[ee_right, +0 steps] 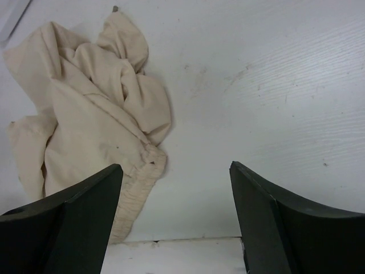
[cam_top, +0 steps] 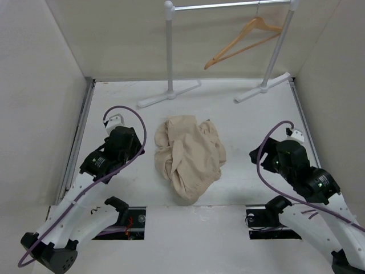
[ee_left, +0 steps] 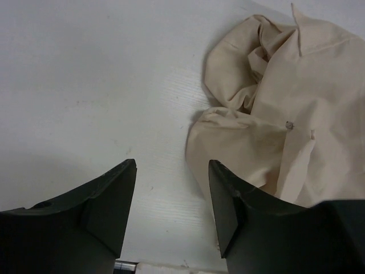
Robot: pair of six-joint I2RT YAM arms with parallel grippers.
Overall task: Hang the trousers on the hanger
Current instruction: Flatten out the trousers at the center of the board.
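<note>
White tabletop (cam_top: 251,114), walled in. Near edge: left gripper (ee_left: 172,171) at 8 o'clock, half-spread; right gripper (ee_right: 177,168) at 4, wide; both empty. Centre: trousers (cam_top: 191,157) in a crumpled heap. Far, 1 o'clock: hanger (cam_top: 242,41) bare on rack (cam_top: 169,57). Nothing done; pickup & draping remain.

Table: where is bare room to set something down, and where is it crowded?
Bare table lies between the trousers and the left gripper, between the trousers and the right gripper, and in the strip between the trousers and the rack feet. Crowded: the middle, where the trousers lie heaped, and around those feet.
</note>
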